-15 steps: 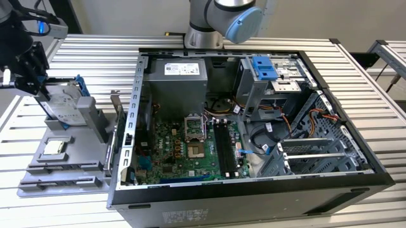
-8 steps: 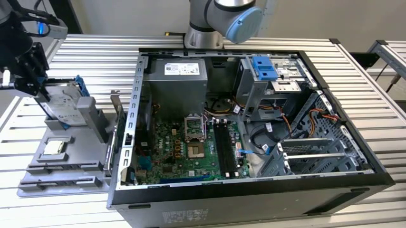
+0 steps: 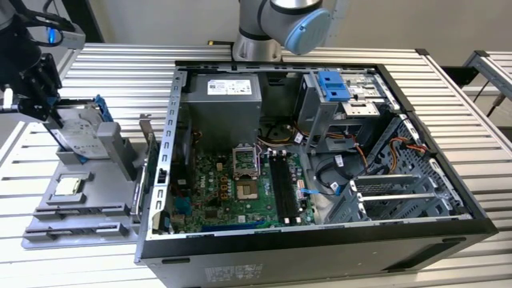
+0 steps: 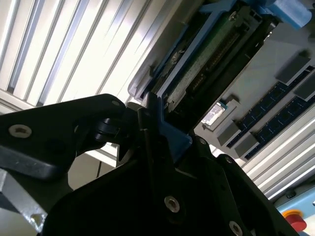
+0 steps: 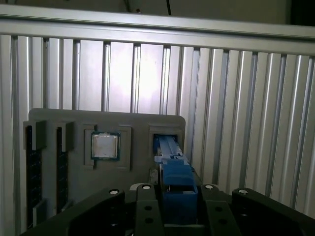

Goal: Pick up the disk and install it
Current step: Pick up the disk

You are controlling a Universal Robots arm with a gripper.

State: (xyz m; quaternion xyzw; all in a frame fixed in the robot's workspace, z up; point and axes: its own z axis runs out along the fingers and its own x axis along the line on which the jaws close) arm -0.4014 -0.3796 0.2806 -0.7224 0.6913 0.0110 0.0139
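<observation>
The disk (image 3: 84, 137), a silver-grey drive with a white label and a blue rail bracket, stands tilted on edge in a slot of the grey fixture (image 3: 80, 213) at the exterior view's left. My black gripper (image 3: 54, 127) is at its near edge. In the first wrist view the fingers close on the blue bracket end (image 5: 177, 189), the gripper (image 5: 178, 209) shut on the disk (image 5: 169, 147). The second wrist view shows the disk's circuit-board underside (image 4: 209, 51) rising from the gripper (image 4: 165, 135).
The open computer case (image 3: 320, 234) lies at centre right, with a motherboard (image 3: 232, 180) and a drive cage carrying a blue latch (image 3: 333, 86). A small square chip (image 3: 69, 185) sits on the fixture. The arm's base (image 3: 276, 24) stands behind the case. The table is ribbed metal.
</observation>
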